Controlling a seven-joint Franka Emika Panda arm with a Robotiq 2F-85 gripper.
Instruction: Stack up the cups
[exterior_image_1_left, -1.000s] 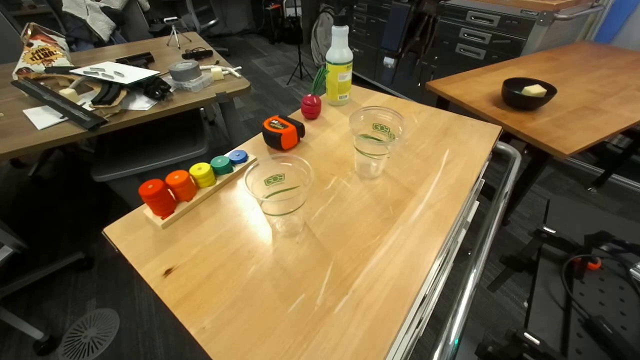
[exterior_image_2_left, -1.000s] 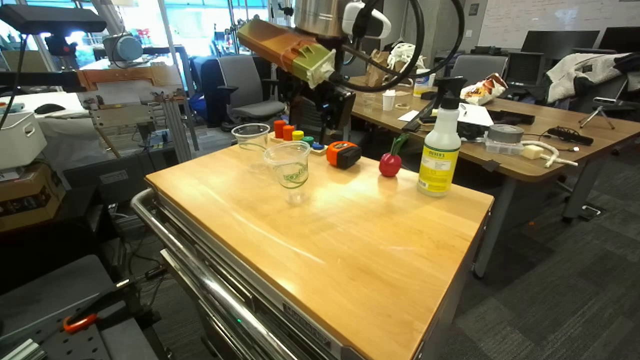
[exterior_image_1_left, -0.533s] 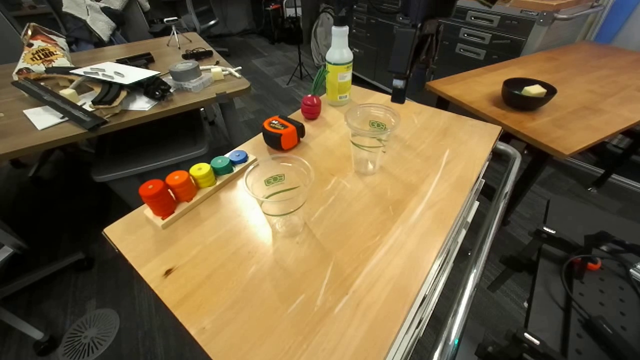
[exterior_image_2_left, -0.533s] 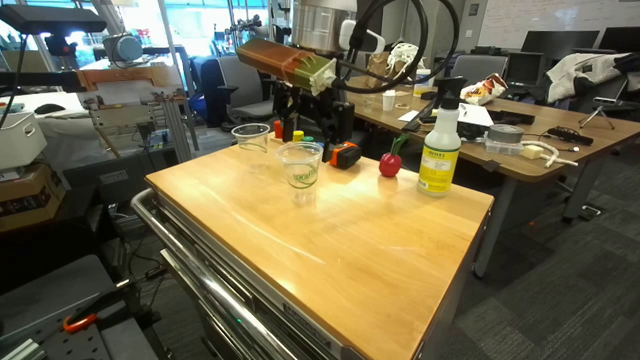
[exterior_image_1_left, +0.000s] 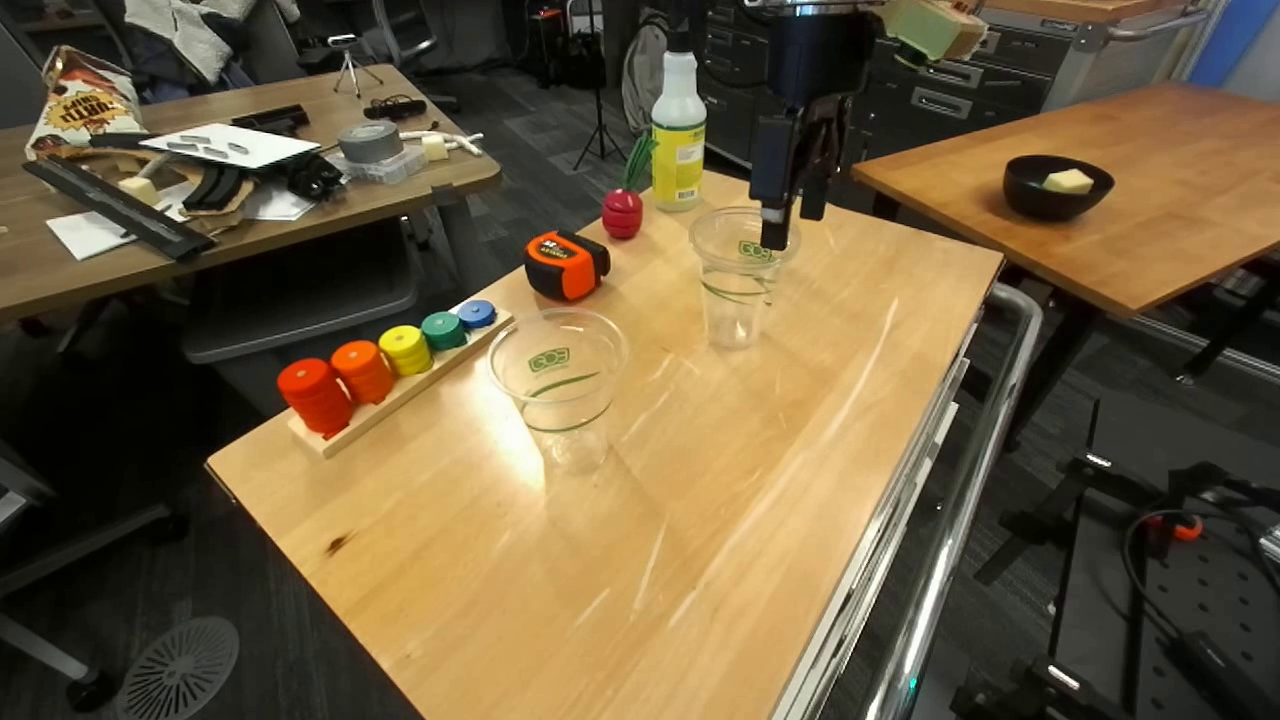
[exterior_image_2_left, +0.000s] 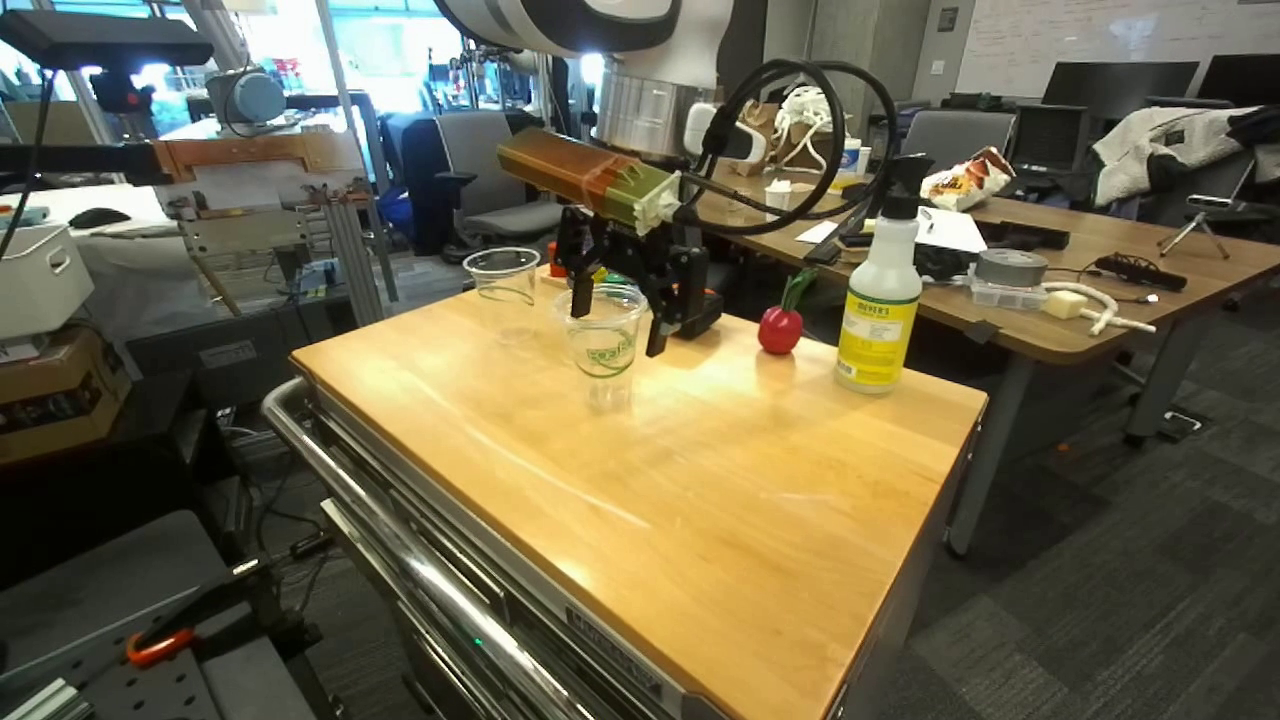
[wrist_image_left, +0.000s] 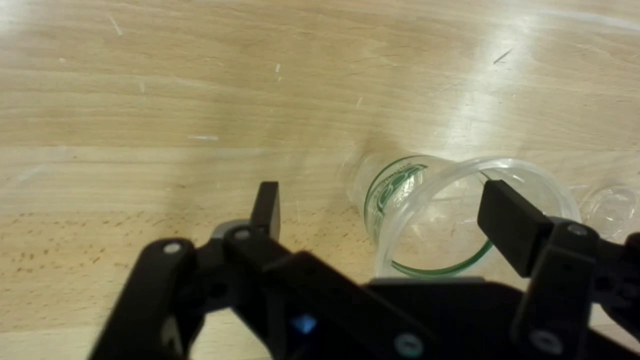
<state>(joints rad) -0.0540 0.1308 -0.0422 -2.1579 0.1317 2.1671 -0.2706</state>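
Note:
A clear cup (exterior_image_1_left: 735, 310) with a green band stands upright on the wooden table; it also shows in an exterior view (exterior_image_2_left: 605, 365) and the wrist view (wrist_image_left: 395, 195). Another clear cup (exterior_image_1_left: 565, 420) stands apart from it, upright; it also shows in an exterior view (exterior_image_2_left: 505, 300). A third cup does not show separately; the first cup's rim looks doubled, and I cannot tell whether one is nested in it. My gripper (exterior_image_2_left: 617, 328) is open and empty, fingertips near that rim's height. In the wrist view (wrist_image_left: 382, 205) one finger overlaps the cup's mouth and the other is outside it.
A row of coloured rings on a wooden base (exterior_image_1_left: 395, 385), an orange tape measure (exterior_image_1_left: 567, 265), a red toy radish (exterior_image_1_left: 622, 213) and a spray bottle with a yellow label (exterior_image_1_left: 679, 150) stand along one table edge. A metal bar (exterior_image_2_left: 440, 570) runs along the opposite edge.
The arm has come down, and my open gripper is now at the rim of the cup with the doubled rim. That cup shifted slightly early on. The other cup has not moved.

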